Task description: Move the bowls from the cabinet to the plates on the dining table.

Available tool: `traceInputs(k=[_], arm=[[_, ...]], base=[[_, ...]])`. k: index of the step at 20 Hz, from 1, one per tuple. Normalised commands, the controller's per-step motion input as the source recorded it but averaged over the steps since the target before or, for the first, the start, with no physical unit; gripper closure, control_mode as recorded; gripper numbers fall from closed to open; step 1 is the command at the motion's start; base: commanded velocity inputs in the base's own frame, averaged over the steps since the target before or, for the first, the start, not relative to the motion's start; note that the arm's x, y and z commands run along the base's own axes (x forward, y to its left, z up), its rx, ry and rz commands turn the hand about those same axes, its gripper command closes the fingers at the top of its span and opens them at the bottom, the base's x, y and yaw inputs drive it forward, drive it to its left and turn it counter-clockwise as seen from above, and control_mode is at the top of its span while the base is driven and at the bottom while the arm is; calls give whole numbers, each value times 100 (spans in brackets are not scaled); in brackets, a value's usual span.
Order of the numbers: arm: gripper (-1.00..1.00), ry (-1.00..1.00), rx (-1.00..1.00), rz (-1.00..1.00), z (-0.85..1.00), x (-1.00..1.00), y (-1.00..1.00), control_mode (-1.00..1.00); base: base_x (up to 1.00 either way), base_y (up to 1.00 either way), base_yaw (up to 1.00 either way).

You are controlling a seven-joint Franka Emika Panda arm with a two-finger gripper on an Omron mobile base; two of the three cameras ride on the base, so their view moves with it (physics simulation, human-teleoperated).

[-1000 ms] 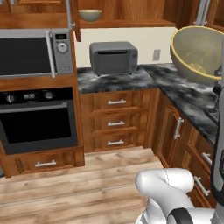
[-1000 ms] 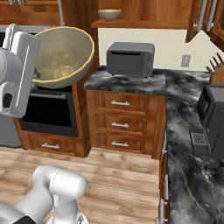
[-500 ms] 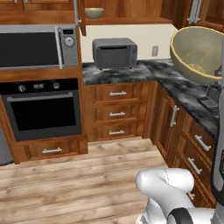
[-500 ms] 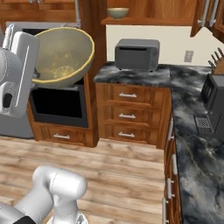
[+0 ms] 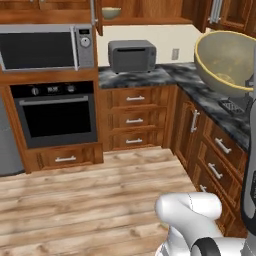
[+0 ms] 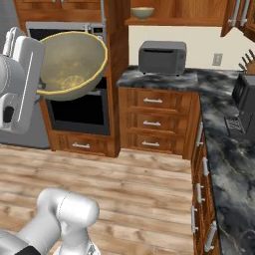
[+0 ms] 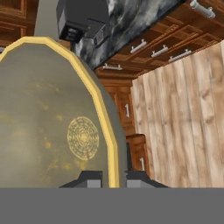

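Note:
My gripper (image 7: 114, 178) is shut on the yellowish rim of one bowl (image 7: 52, 118), which hangs tilted in the air with its tan inside facing the camera. This bowl (image 5: 227, 60) looms at the right of the left base view, and in the right base view the bowl (image 6: 72, 64) sits beside the white hand at the upper left. A second bowl (image 5: 111, 12) rests on the shelf of the open wooden cabinet (image 5: 150, 21); the right base view shows that bowl (image 6: 143, 12) and cabinet (image 6: 174, 21) too. The plates and the dining table are out of view.
A grey toaster oven (image 5: 132, 55) stands on the marbled counter (image 5: 135, 77) under the cabinet. Left of it are a microwave (image 5: 42, 50) and a wall oven (image 5: 55, 120). A coffee machine (image 6: 244, 107) and a knife block (image 6: 246, 62) stand on the right counter. Wooden floor lies ahead.
The base has driven: the kitchen has slid right and drawn back in both base views, showing more floor. The bowl stays in my shut gripper.

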Motion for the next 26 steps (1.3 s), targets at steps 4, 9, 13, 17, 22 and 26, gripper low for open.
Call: traceInputs(k=[4, 9, 13, 17, 22, 26], arm=[[100, 0, 0, 0, 0, 0, 0, 100], [100, 0, 0, 0, 0, 0, 0, 100], [100, 0, 0, 0, 0, 0, 0, 100], [100, 0, 0, 0, 0, 0, 0, 100], [100, 0, 0, 0, 0, 0, 0, 100], [100, 0, 0, 0, 0, 0, 0, 100]], base=[[-62, 33, 0], [-62, 32, 0], [-62, 30, 0], [-62, 28, 0], [-62, 28, 0], [-62, 29, 0]])
